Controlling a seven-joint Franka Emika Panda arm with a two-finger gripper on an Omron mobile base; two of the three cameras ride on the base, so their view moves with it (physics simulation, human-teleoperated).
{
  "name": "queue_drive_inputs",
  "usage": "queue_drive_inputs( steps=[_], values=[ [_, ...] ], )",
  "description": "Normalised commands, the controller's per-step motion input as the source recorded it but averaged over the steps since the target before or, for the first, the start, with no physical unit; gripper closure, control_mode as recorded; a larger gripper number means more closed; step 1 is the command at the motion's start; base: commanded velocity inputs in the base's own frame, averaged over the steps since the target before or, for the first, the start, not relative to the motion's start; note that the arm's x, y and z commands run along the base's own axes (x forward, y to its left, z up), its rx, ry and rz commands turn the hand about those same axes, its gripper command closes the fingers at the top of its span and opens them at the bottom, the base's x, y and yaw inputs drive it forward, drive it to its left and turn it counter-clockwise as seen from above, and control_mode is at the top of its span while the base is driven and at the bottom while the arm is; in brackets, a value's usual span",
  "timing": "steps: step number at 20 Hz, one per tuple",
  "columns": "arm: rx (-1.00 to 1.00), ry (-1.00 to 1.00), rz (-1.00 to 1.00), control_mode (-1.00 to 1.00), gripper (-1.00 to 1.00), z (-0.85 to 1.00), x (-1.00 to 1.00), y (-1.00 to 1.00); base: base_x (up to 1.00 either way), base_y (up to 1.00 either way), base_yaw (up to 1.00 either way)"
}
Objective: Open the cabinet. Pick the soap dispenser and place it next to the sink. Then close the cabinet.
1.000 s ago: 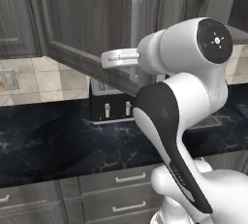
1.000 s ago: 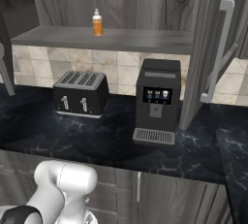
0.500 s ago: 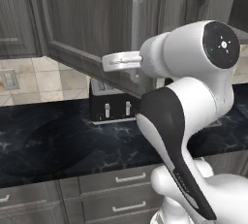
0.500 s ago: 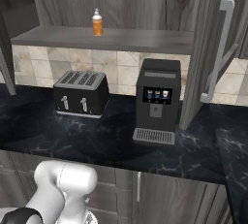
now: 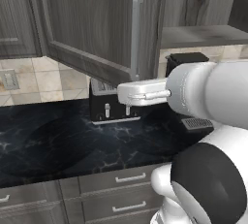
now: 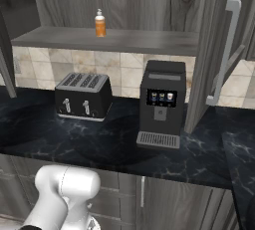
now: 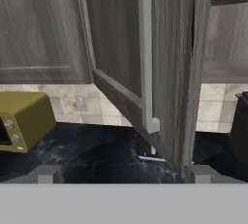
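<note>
The cabinet stands open, its left door (image 5: 97, 29) swung out over the counter and its right door (image 6: 209, 45) swung out at the right. The soap dispenser (image 6: 100, 23), a small orange bottle with a white pump, stands upright on the cabinet's shelf (image 6: 149, 41). My gripper (image 5: 127, 94) hangs just below the lower end of the left door's silver bar handle (image 5: 137, 34), apart from it. In the hand view the handle (image 7: 145, 48) rises ahead, and my gripper (image 7: 123, 174) is open with nothing between its tips. The sink is out of view.
A black toaster (image 6: 82, 102) and a black coffee machine (image 6: 162, 104) stand on the dark marble counter (image 6: 114, 149) under the shelf. An olive-yellow appliance (image 7: 24, 119) sits left of the open door. Drawers with short handles (image 5: 130, 178) run below the counter edge.
The jaws have gone from shut on the left door's handle to open, letting it go. The hand has dropped below the handle's end and drawn back. The doors and dispenser have not moved.
</note>
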Motion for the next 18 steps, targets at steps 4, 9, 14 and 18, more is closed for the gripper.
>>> queue_drive_inputs(
  steps=[4, 9, 14, 18],
  values=[
    [0.0, 0.0, -0.06, -1.0, -1.0, 0.0, -0.28, -0.79, 0.0, 0.0, 0.0],
    [0.01, 0.0, -0.12, -1.0, -1.0, 0.0, -0.06, -0.99, 0.0, 0.0, 0.0],
    [0.03, 0.0, -0.12, -1.0, -1.0, 0.0, 0.0, -0.91, 0.0, 0.0, 0.0],
    [0.07, 0.0, -0.08, -1.0, -1.0, 0.0, 0.0, -0.65, 0.0, 0.0, 0.0]
  ],
)
